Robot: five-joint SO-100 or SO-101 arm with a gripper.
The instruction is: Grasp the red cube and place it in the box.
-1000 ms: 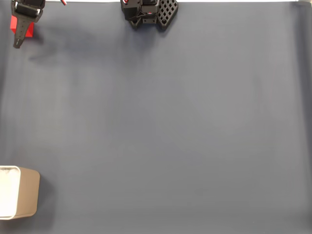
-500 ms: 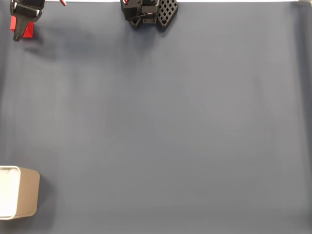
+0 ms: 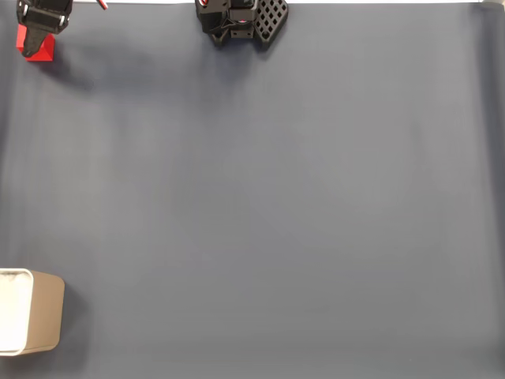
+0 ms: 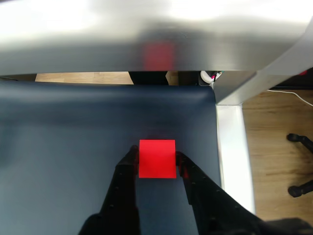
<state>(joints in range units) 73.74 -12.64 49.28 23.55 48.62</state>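
Since a second ago the claw (image 3: pixel 31 47) has pulled toward the top left corner of the fixed view, and less of its black finger now reaches down over the red cube (image 3: pixel 39 51); the cube itself sits in the same place in that view. On the wrist view I see the claw (image 4: pixel 157 159) closed onto the red cube (image 4: pixel 157 158), one black finger (image 4: pixel 128 169) pressed to each side face, the cube's top face fully exposed. Whether the cube is lifted or touching the dark blue desk (image 3: pixel 268 205) I cannot tell. The box (image 3: pixel 35 310) stands at the lower left edge of the fixed view, tan wall facing right, white rim partly cut by the frame, well apart from the cube. Arm base (image 3: pixel 241 20) at top centre.
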